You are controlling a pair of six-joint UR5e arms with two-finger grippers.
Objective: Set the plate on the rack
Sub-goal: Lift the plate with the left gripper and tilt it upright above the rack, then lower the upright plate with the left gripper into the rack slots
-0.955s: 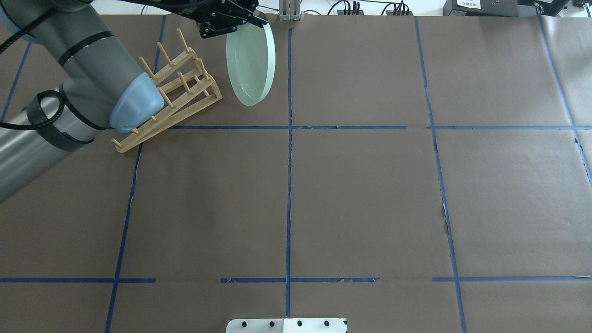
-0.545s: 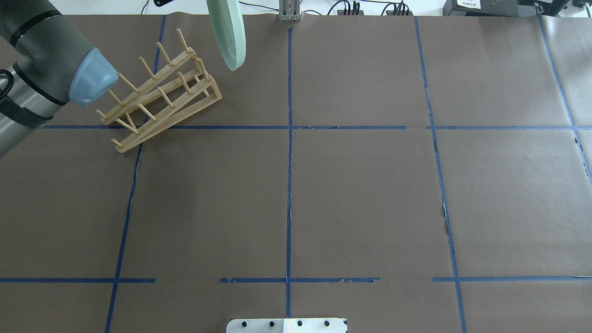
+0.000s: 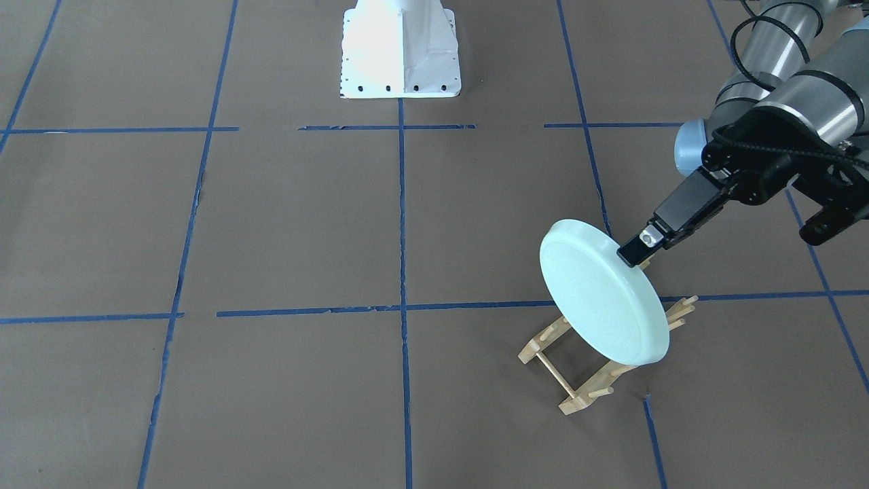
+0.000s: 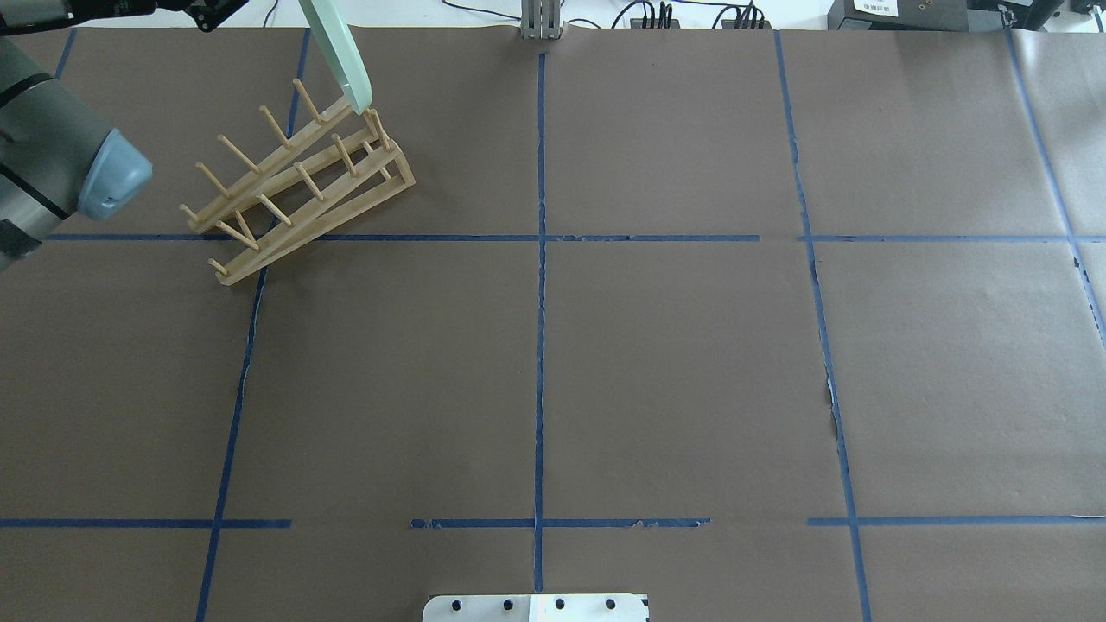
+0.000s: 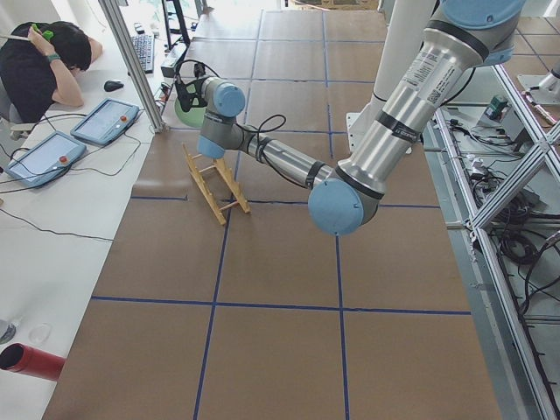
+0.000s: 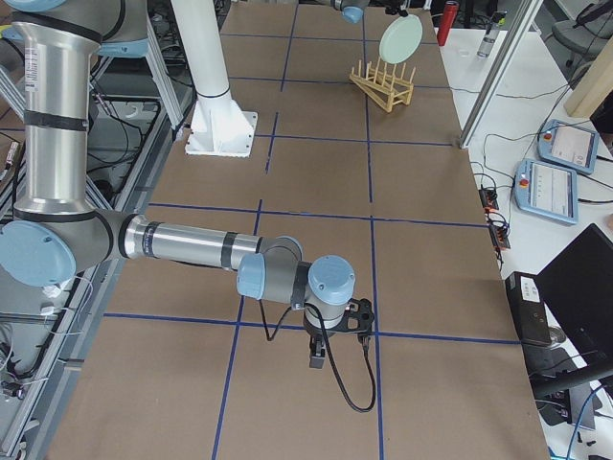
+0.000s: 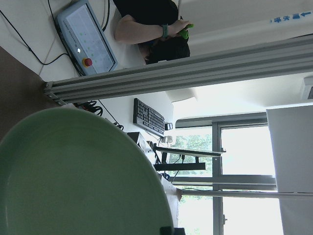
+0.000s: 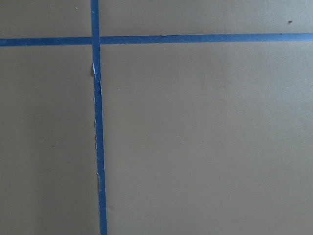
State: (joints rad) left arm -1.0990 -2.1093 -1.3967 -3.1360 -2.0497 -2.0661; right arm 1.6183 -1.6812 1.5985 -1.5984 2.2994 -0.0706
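My left gripper [image 3: 637,252] is shut on the upper rim of the pale mint-green plate [image 3: 601,299] and holds it on edge, tilted. The plate's lower edge is over the far end of the light wooden rack [image 3: 547,341]. I cannot tell whether they touch. From overhead the plate [image 4: 339,53] shows edge-on above the rack [image 4: 298,183]. The plate [image 7: 73,176] fills the lower left of the left wrist view. My right gripper [image 6: 316,356] hangs low over the paper, far from the rack. I cannot tell whether it is open or shut.
Brown paper with blue tape lines [image 4: 540,345] covers the table. The robot's white base [image 3: 399,51] stands at the near middle. An aluminium post [image 5: 131,61], a keyboard and an operator with tablets are beyond the table's far edge by the rack.
The left arm has swung left, carrying the plate from right of the rack to over the rack's far end. The plate has turned more edge-on to the overhead camera.
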